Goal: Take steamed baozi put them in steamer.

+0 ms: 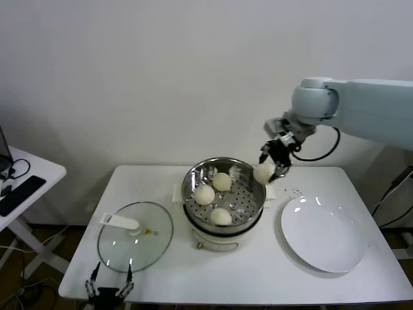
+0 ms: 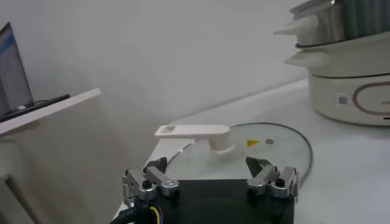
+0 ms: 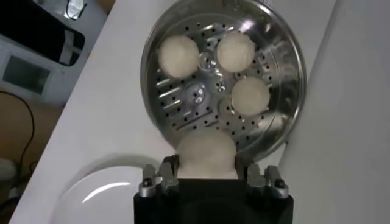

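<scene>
The steamer [image 1: 253, 177] is a shiny perforated steel pot on a cream base at the table's middle. Three cream-white baozi lie inside it [image 1: 222, 181] [image 1: 204, 194] [image 1: 221, 216]; the right wrist view shows them as well [image 3: 178, 55] [image 3: 236, 51] [image 3: 250, 95]. My right gripper [image 1: 271, 169] hangs just above the steamer's right rim, shut on a fourth baozi [image 1: 262, 173], which fills the space between its fingers [image 3: 206, 152]. My left gripper [image 1: 110, 282] is parked open above the table's front left edge, near the glass lid.
A flat glass lid [image 1: 135, 236] with a white handle [image 1: 120, 222] lies left of the steamer. An empty white plate [image 1: 322, 234] sits to its right. A side table [image 1: 26, 184] with dark devices stands at far left.
</scene>
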Controlling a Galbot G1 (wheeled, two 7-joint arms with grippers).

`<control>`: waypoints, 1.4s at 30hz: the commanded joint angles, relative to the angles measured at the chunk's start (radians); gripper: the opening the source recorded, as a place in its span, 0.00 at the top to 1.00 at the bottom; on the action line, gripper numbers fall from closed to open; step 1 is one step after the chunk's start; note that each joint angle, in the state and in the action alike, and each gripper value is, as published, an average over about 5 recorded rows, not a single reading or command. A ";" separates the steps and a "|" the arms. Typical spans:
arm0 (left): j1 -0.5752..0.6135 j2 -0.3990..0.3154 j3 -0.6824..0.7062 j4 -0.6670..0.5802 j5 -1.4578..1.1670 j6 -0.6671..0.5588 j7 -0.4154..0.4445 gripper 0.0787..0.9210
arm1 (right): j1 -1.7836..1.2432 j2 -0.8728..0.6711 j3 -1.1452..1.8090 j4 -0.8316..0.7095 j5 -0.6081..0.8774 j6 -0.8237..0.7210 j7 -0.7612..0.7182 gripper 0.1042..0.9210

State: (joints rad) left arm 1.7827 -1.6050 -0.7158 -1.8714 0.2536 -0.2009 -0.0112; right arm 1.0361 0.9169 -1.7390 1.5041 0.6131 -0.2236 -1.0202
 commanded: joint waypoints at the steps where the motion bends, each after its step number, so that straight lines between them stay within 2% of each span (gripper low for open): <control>1: -0.003 0.001 0.001 0.014 0.006 -0.004 0.001 0.12 | -0.244 0.063 0.129 -0.059 -0.089 -0.055 0.052 0.37; 7: -0.005 0.000 0.003 0.021 0.010 -0.007 0.003 0.12 | -0.342 0.071 0.169 -0.134 -0.147 -0.051 0.058 0.37; 29: -0.009 -0.003 -0.002 0.033 0.011 -0.019 -0.002 0.12 | -0.433 0.072 0.207 -0.198 -0.185 -0.035 0.080 0.37; 38: -0.009 -0.003 -0.001 0.026 0.012 -0.015 -0.002 0.12 | -0.336 0.033 0.203 -0.161 -0.060 -0.029 0.063 0.15; 42: -0.008 -0.002 -0.001 0.020 0.011 -0.014 -0.001 0.12 | -0.252 -0.015 0.189 -0.123 -0.016 -0.032 0.062 0.12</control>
State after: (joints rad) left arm 1.7743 -1.6076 -0.7172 -1.8471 0.2645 -0.2166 -0.0129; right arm 0.6680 0.9608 -1.5408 1.3389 0.4964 -0.2552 -0.9516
